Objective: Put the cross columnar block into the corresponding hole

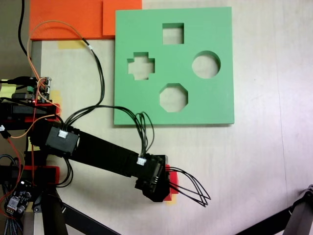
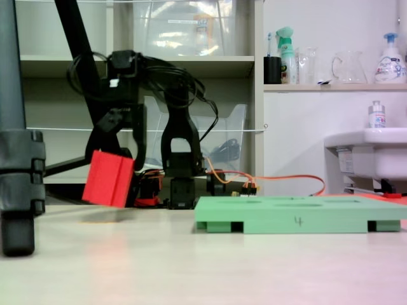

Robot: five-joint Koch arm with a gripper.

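Observation:
The cross columnar block (image 2: 108, 179) is a bright red foam piece, hanging tilted just above the table with its shadow beneath it. My gripper (image 2: 118, 154) is shut on its top. In the view from above, the black wrist covers most of the block (image 1: 172, 188), leaving a red sliver beside my gripper (image 1: 164, 188). The corresponding hole (image 1: 141, 66) is the plus-shaped cutout on the left side of the green foam board (image 1: 205, 107). The block is below the board's lower edge there, well apart from it. Side on, the board (image 2: 286, 222) lies flat to the right of the block.
The board also has a square cutout (image 1: 173, 33), a round one (image 1: 206, 64) and an octagonal one (image 1: 173, 97). Orange foam sheets (image 1: 63, 19) lie at the top left. The arm base and wiring (image 1: 34, 98) sit at the left. Tripod legs (image 2: 19, 178) stand nearby.

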